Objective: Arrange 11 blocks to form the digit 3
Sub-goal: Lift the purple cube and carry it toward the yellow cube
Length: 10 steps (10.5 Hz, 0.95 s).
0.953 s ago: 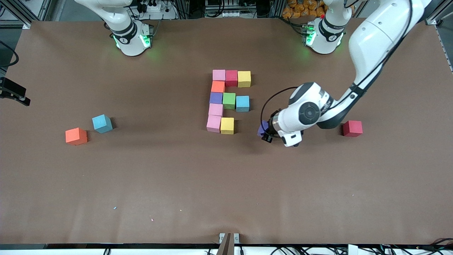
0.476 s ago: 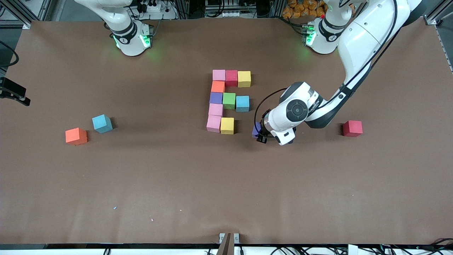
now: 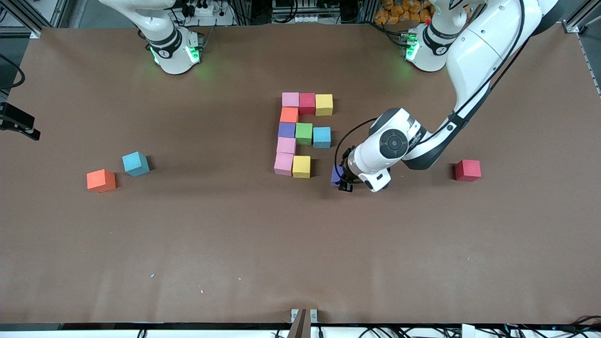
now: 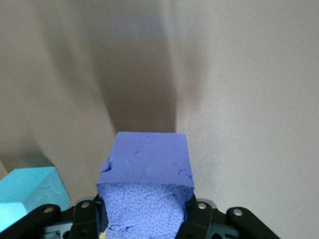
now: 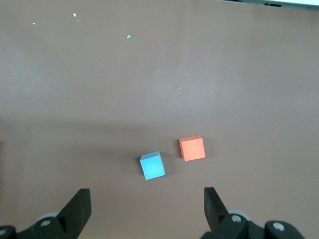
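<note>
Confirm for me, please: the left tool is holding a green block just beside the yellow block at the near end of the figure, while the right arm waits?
Not quite: the block in the left tool is purple, not green, as the left wrist view shows. The rest holds: it is beside the near yellow block, and the right arm waits, its tool open.

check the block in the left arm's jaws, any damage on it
Yes. The purple block clamped in the left gripper has small nicks along its upper edges and a rough, pitted face. It is squeezed between the jaws.
</note>
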Motion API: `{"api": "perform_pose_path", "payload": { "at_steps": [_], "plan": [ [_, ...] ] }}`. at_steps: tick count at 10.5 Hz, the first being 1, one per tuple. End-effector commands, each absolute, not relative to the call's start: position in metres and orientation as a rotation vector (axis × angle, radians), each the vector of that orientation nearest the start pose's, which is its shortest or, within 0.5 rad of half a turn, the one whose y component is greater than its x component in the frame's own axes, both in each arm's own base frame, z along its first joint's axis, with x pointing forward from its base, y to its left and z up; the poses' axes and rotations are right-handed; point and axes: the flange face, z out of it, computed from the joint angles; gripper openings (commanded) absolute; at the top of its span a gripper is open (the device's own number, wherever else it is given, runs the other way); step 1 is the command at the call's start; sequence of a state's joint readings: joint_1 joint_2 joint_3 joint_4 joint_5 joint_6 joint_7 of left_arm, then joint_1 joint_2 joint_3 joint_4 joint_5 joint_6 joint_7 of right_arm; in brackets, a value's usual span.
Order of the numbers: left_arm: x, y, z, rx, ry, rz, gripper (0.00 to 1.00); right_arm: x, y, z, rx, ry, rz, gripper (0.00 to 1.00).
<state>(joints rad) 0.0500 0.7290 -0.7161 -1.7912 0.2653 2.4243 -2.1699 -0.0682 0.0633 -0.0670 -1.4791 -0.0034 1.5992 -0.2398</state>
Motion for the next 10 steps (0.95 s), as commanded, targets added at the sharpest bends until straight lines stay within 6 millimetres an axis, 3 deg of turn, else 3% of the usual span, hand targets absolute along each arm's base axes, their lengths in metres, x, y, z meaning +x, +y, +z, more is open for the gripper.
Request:
{"api": "perform_pose_path", "payload": {
  "at_steps": [1,5,10],
  "plan": [
    [0.535,-0.397,0.223,-2.341,-2.239,0.391,0.19,0.572,-0.078,0.638,-3.141,-0.148,-0.085,1.0],
    [0.528,-0.403,0.216,-2.206,-2.337,0.371,0.19,0.572,-0.077,0.638,-3.141,-0.155,-0.082,1.0],
    [0.522,-0.419,0.219,-2.165,-2.429,0.383,0.19,0.572,-0.088,0.645,-3.148,-0.133,-0.12,1.0]
  ]
}}
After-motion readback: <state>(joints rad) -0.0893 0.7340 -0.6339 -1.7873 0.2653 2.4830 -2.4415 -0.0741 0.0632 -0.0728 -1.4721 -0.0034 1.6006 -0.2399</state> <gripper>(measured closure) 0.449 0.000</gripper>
